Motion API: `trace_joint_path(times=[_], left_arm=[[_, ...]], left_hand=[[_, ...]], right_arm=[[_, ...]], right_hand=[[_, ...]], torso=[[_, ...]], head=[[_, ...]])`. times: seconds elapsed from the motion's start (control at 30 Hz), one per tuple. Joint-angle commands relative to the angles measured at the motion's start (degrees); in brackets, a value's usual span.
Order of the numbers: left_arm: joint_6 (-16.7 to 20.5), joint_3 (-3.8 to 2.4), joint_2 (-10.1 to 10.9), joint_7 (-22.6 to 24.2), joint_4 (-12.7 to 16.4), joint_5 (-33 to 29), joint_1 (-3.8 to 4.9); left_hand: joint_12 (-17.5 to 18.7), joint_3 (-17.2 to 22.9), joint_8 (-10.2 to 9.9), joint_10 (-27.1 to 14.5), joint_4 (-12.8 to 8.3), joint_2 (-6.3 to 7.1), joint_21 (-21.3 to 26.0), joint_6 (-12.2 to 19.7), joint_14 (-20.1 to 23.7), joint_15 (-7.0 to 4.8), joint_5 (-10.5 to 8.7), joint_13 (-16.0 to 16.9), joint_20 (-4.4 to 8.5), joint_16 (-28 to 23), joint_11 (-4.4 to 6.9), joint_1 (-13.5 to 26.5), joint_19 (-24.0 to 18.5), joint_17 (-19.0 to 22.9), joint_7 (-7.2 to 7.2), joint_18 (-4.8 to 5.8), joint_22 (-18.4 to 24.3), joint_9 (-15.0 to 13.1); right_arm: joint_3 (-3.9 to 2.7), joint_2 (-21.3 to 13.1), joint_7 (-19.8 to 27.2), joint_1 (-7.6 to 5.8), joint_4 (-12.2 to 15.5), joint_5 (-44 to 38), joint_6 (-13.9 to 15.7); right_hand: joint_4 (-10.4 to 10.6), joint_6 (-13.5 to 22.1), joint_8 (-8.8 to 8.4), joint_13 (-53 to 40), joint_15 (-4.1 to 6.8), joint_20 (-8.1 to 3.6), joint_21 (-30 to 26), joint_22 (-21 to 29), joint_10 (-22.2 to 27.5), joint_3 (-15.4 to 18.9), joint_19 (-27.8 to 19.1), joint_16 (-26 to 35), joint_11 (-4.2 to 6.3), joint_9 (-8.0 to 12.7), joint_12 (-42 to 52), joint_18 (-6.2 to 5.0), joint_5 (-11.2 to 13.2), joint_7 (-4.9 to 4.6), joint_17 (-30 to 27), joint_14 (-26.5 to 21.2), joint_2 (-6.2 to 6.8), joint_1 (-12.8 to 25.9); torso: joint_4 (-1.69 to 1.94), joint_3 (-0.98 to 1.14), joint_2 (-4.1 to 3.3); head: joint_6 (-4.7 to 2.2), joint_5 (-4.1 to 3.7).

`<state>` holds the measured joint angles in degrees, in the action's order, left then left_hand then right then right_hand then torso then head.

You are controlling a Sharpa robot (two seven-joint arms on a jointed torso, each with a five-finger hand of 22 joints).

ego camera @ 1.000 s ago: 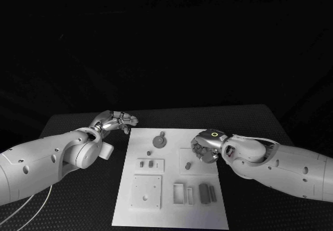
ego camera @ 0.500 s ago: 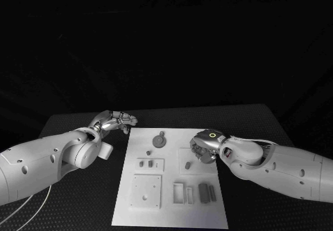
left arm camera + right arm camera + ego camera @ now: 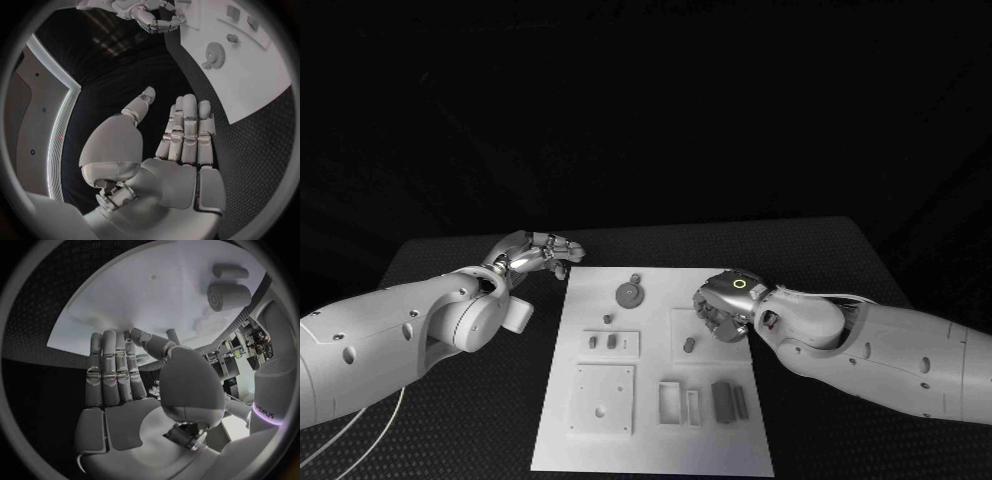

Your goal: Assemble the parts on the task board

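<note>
I see the white rectangular task board (image 3: 655,372) lying flat mid-tabletop (image 3: 459,420), with small grey parts on it: a round toothed gear (image 3: 630,292) near the far end and a short upright peg (image 3: 689,344) near my right hand (image 3: 723,312). That hand hovers over the board's right edge, fingers curled, holding nothing. My left hand (image 3: 538,252) rests off the far-left corner, empty, fingers loosely apart. The parts look light, rigid, slick plastic; I'd pinch the peg by its sides.
</note>
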<state>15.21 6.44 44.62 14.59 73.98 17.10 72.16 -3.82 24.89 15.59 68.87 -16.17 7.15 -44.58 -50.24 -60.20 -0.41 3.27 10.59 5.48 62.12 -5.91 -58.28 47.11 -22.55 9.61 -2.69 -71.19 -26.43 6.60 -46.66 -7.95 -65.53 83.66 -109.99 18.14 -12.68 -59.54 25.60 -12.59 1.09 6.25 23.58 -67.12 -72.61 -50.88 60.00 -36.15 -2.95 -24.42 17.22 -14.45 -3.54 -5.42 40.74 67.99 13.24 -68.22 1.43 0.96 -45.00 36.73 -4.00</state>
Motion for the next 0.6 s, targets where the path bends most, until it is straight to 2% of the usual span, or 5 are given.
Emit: trace_joint_path(times=[0.03,0.13,0.3,0.6], left_arm=[[-0.7,-0.04,-0.1,0.3,0.0,-0.4,0.05],[-0.7,-0.04,-0.1,0.3,0.0,-0.4,0.05],[-0.7,-0.04,-0.1,0.3,-0.2,-0.4,0.05],[-0.8,-0.04,-0.1,0.3,-0.5,-0.5,0.05]], left_hand=[[-0.1,-0.4,0.0,-0.5,0.0,-0.49,0.3,0.3,-0.5,-0.04,-0.16,-0.1,0.57,-0.1,0.01,-0.2,0.2,-0.1,0.25,-0.80,0.1,0.1],[-0.1,-0.4,0.0,-0.5,0.1,-0.50,0.3,0.3,-0.5,-0.04,-0.16,-0.1,0.57,-0.1,0.01,-0.2,0.2,-0.1,0.26,-0.80,0.1,0.1],[-0.1,-0.4,0.0,-0.5,0.1,-0.52,0.3,0.4,-0.5,-0.04,-0.16,-0.1,0.57,-0.1,0.01,-0.2,0.2,-0.1,0.27,-0.80,0.1,0.1],[-0.1,-0.5,-0.1,-0.5,0.1,-0.58,0.3,0.4,-0.7,-0.06,-0.16,-0.1,0.58,0.0,0.02,-0.1,0.3,-0.2,0.30,-0.81,0.1,0.1]], right_arm=[[0.49,-0.1,0.2,0.67,0.3,-0.6,-1.5],[0.47,-0.2,0.2,0.66,0.5,-0.4,-1.2],[0.30,-0.4,0.2,0.65,0.8,-0.2,-1.0],[-0.65,-0.9,0.7,0.54,1.6,0.8,-0.6]], right_hand=[[0.0,-0.6,0.20,-0.3,0.03,-0.05,0.4,-0.1,-0.7,-0.6,0.5,0.1,0.14,-0.1,-0.4,-0.55,-0.1,0.13,0.2,0.7,-0.09,0.5],[0.0,-0.7,0.17,-0.5,0.10,-0.12,0.5,-0.2,-0.9,-0.8,0.6,0.2,0.19,-0.2,-0.5,-0.55,-0.2,0.17,0.4,0.8,0.01,0.6],[0.1,-0.8,0.15,-0.7,0.16,-0.19,0.6,-0.2,-1.0,-0.9,0.8,0.3,0.24,-0.3,-0.6,-0.55,-0.1,0.20,0.6,1.0,0.10,0.6],[0.1,-0.9,0.13,-0.9,0.22,-0.25,0.7,-0.2,-1.2,-1.1,0.9,0.4,0.29,-0.4,-0.8,-0.55,0.0,0.24,0.8,1.2,0.20,0.7]], torso=[[-0.01,0.03,0.01],[0.02,-0.01,-0.01],[-0.02,0.04,0.00],[-0.04,0.05,0.00]], head=[[0.01,0.06],[-0.06,0.03],[-0.08,0.05],[-0.11,0.12]])
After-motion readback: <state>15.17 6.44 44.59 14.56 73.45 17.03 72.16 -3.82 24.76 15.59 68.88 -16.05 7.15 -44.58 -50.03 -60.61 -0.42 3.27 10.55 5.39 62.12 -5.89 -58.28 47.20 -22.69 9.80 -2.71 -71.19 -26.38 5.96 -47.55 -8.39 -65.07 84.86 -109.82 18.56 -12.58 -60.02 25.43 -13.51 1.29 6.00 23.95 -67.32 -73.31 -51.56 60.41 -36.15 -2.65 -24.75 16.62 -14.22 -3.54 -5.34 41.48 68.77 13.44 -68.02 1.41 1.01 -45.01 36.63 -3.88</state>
